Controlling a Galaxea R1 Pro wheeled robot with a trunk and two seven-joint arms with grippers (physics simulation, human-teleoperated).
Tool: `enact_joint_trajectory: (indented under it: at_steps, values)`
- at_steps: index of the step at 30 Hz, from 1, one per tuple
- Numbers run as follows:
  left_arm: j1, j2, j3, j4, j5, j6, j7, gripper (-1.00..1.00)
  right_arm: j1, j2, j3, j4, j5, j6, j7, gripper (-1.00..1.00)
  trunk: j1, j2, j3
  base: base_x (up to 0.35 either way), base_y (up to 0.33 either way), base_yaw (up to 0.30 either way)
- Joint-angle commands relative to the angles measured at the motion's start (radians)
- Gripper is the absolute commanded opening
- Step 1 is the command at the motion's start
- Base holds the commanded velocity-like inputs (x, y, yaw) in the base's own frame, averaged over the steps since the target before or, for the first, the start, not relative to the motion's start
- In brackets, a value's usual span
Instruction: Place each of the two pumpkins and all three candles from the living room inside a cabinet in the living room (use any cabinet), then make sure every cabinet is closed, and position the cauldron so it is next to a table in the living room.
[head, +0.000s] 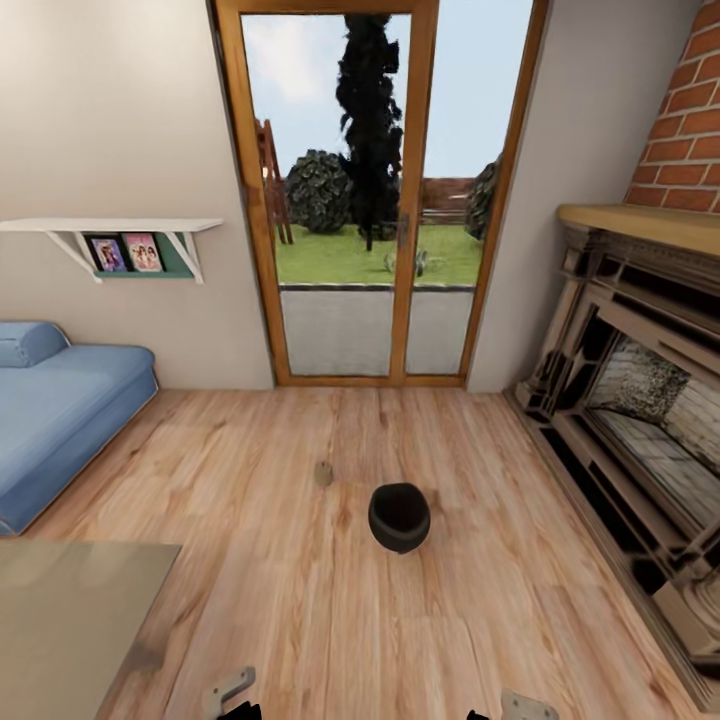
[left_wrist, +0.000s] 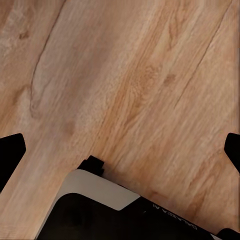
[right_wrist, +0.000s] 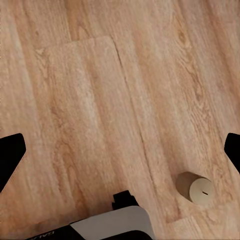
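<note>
You had both grippers spread wide and empty w/ the cauldron (head: 399, 516) prob near that candle (head: 323, 473), so rolling in risked knocking it.

A black pot (head: 399, 516) stands upright on the plank floor (head: 300, 600) before me, a small candle (head: 323, 473) near it. The grey table (head: 70, 620) is at my left, the sofa (head: 60, 410) beyond it, the fireplace (head: 640, 400) at my right.
</note>
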Motion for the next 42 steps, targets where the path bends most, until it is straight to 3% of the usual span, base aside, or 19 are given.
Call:
enact_joint_trajectory:
  at_steps: [1, 24, 27, 29, 31, 32, 34, 35, 38, 42]
  values:
    - [0.000, 0.001, -0.007, -0.002, 0.007, 0.004, 0.009, 1.00, -0.001, -0.001, 0.004, -0.002, -0.005, 0.005, -0.008, 1.00, 0.001, -0.001, -0.001, 0.349, 0.000, -0.007]
    - [0.000, 0.000, -0.007, -0.002, 0.006, 0.006, 0.008, 1.00, -0.001, 0.002, 0.004, -0.010, -0.005, 0.006, -0.009, 1.00, 0.001, -0.001, -0.001, 0.349, 0.000, -0.011]
    - [0.000, 0.001, -0.004, -0.002, 0.006, 0.013, 0.008, 1.00, 0.000, -0.002, 0.004, -0.110, -0.007, 0.032, -0.013, 1.00, 0.001, -0.001, -0.001, 0.349, 0.000, 0.000]
    - [0.000, 0.001, -0.002, -0.004, 0.006, 0.018, 0.009, 1.00, 0.000, -0.003, -0.002, -0.176, -0.009, 0.105, -0.014, 1.00, 0.001, -0.001, -0.001, 0.349, 0.000, 0.000]
    - [-0.002, 0.000, -0.001, -0.037, 0.007, 0.072, 0.010, 1.00, -0.007, -0.004, -0.011, -0.247, -0.010, 0.223, -0.018, 1.00, 0.001, -0.001, -0.001, 0.349, 0.000, 0.000]
    - [-0.002, 0.000, -0.001, -0.086, 0.007, 0.134, 0.012, 1.00, -0.017, -0.004, -0.016, -0.281, -0.010, 0.266, -0.020, 1.00, 0.001, -0.001, -0.001, 0.349, 0.000, 0.000]
    - [-0.003, 0.001, 0.000, -0.251, 0.006, 0.333, 0.019, 1.00, -0.046, -0.004, -0.029, -0.356, -0.011, 0.372, -0.024, 1.00, 0.001, -0.001, -0.001, 0.349, 0.000, 0.000]
    - [-0.003, 0.001, 0.001, -0.294, 0.005, 0.382, 0.021, 1.00, -0.056, -0.004, -0.031, -0.372, -0.011, 0.408, -0.030, 1.00, 0.001, -0.001, -0.001, 0.349, 0.000, 0.000]
    - [-0.003, -0.003, 0.002, -0.381, 0.006, 0.463, 0.024, 1.00, -0.090, -0.003, -0.035, -0.395, -0.011, 0.484, -0.062, 1.00, 0.001, -0.001, -0.001, 0.349, -0.014, 0.000]
    - [-0.003, -0.011, 0.002, -0.407, 0.006, 0.478, 0.024, 1.00, -0.103, -0.006, -0.035, -0.399, -0.011, 0.504, -0.082, 1.00, 0.001, -0.001, -0.001, 0.345, -0.088, 0.000]
